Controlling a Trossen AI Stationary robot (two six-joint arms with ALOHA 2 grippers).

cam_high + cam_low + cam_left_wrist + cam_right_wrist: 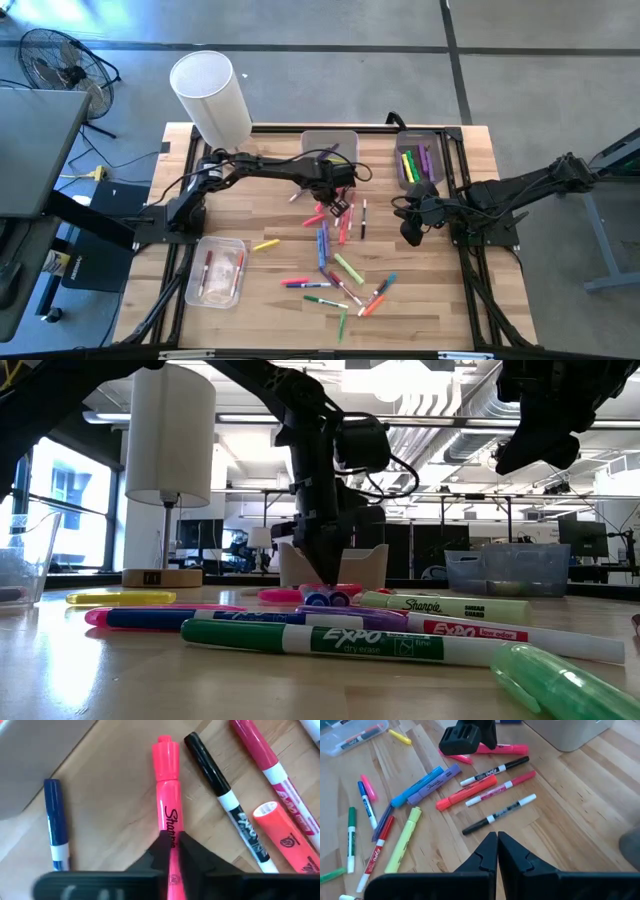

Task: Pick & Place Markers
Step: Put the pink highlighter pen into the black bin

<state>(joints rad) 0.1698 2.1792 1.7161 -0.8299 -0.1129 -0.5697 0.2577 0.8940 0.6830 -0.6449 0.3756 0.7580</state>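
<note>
The left gripper [172,847] is down at the tabletop [440,300] in front of the middle bin [330,150]. Its fingers [155,852] are closed on the barrel of a pink highlighter [168,785], gripping just behind the printed brand name. The capped end projects forward of the fingers. The highlighter appears to lie on the wood, not yet lifted.

The right gripper [497,850] hangs above the right side of the tabletop, in front of the right bin [420,160]. Its fingers are pressed together and hold nothing.

Location of the markers:
- Most of the loose markers [335,270] lie scattered across the centre of the tabletop, many touching or crossing one another.
- A black marker [225,795] and a blue marker [55,820] lie on either side of the pink highlighter, each apart from it.
- An orange highlighter [282,835] lies beyond the black marker.
- Several markers are already in the right bin, and a few lie in the near left bin [215,272].

Handling characteristics (judged):
- Each marker is light and rigid and should not deform under grip.
- The barrels are smooth, round plastic. A marker can roll on the wood or twist between the fingers if held off-centre.
- Take hold across the barrel near mid-length, so neither end droops.
- The highlighter's thicker barrel gives the fingers more surface than the thin markers.
- Where markers overlap, pick the topmost or an isolated one to avoid dragging its neighbours.
</note>
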